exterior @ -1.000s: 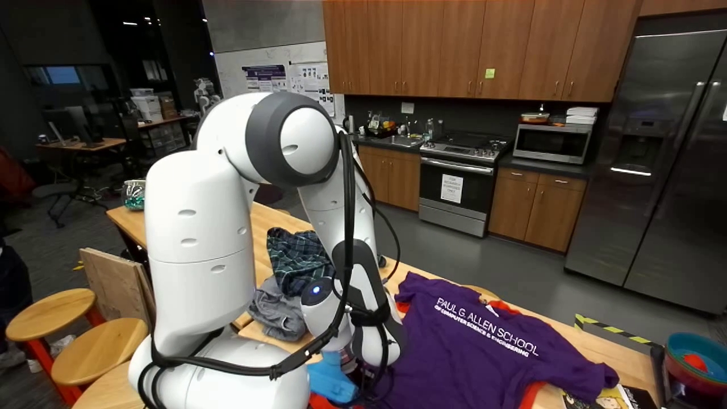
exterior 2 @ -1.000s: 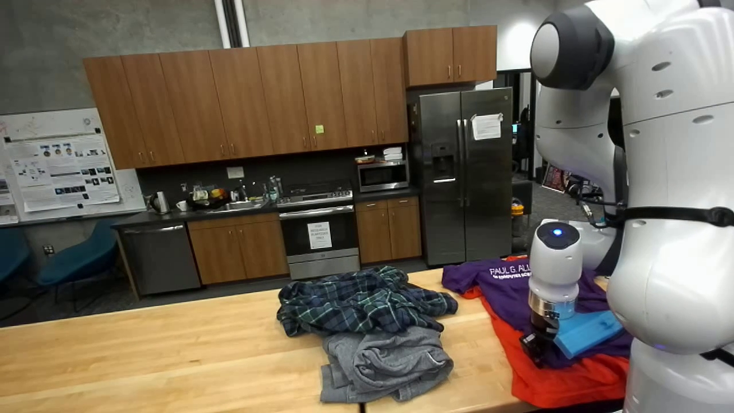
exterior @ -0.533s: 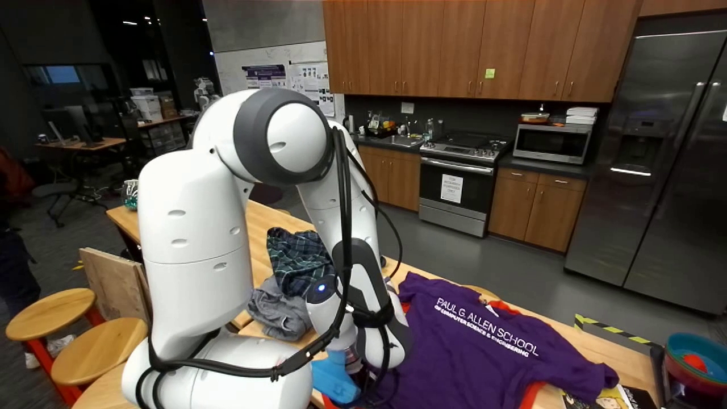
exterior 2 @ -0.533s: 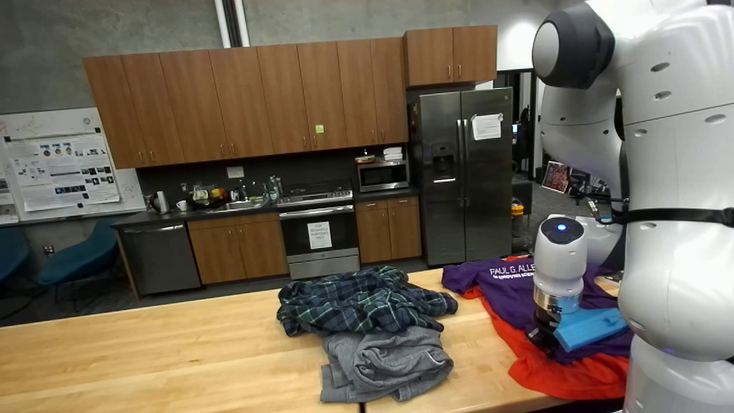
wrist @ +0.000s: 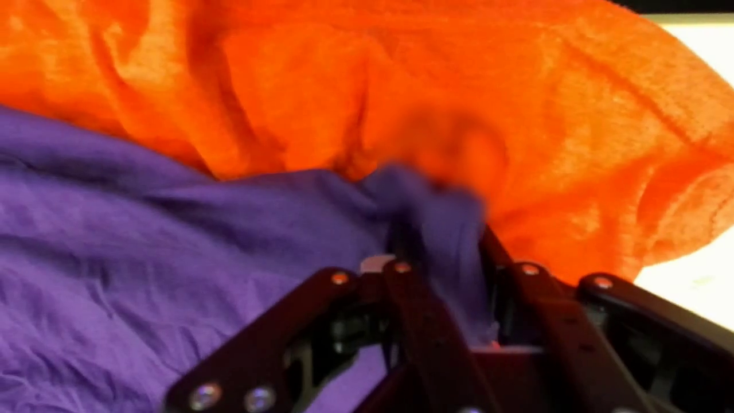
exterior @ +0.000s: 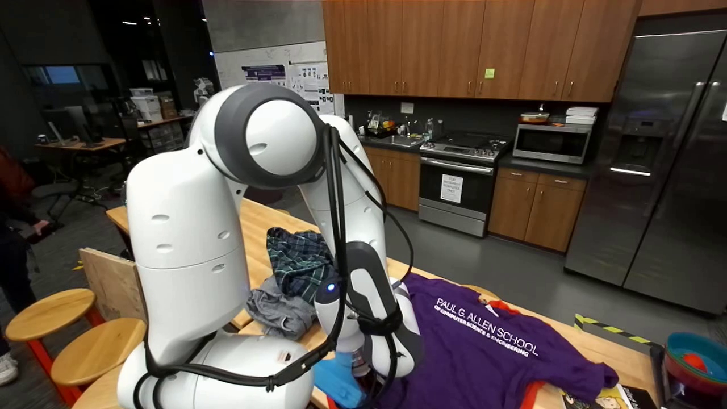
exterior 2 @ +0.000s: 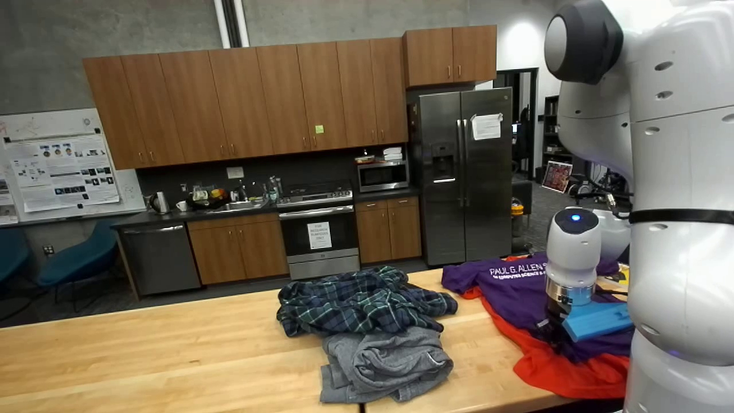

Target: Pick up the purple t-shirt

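Note:
The purple t-shirt (exterior: 454, 363) with white lettering lies spread on the table; it also shows in an exterior view (exterior 2: 504, 287) and in the wrist view (wrist: 143, 275). Orange-red cloth (exterior 2: 562, 373) lies under it and shows beside it in the wrist view (wrist: 545, 103). My gripper (wrist: 441, 229) has a bunched fold of the t-shirt between its fingers, near the shirt's edge. In an exterior view the gripper (exterior 2: 556, 341) is low over the shirt, and its fingertips are hard to make out. The arm hides part of the shirt in both exterior views.
A dark plaid shirt (exterior 2: 367, 304) and a grey garment (exterior 2: 390, 367) lie piled on the wooden table (exterior 2: 172, 355). A book (exterior: 613, 399) and stacked bowls (exterior: 694, 363) are at the table's far end. Stools (exterior: 51, 312) stand beside the table.
The hand has moved right in both exterior views and slightly up in one of them. The near edge of the orange-red cloth has shifted slightly right and back.

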{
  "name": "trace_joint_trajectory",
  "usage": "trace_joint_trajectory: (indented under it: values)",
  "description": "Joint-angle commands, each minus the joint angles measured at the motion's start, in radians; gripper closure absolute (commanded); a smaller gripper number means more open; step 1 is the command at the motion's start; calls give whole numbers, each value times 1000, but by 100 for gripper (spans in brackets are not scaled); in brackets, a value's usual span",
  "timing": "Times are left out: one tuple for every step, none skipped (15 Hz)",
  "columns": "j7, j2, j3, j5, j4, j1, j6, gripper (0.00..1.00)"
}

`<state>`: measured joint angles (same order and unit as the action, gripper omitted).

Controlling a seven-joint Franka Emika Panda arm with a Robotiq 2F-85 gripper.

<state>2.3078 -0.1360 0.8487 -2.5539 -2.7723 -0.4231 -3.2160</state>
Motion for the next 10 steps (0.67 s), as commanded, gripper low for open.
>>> trace_joint_trajectory:
  values:
    - [55,-10,56,-20,0,-91,-1,39]
    - [60,-13,68,-20,-1,-112,1,31]
    - [66,-13,79,-21,-1,-132,2,25]
    - [71,-13,93,-21,-1,-151,2,19]
    - [74,-11,108,-23,-1,-169,0,23]
    - [78,-7,125,-25,-1,-186,-1,53]
    - [110,-99,28,154,63,-286,-15,49]
    - [108,-105,29,202,72,-311,-21,50]
    - [97,-118,22,272,92,-350,-30,55]
    - [90,-145,17,339,115,-395,-38,61]
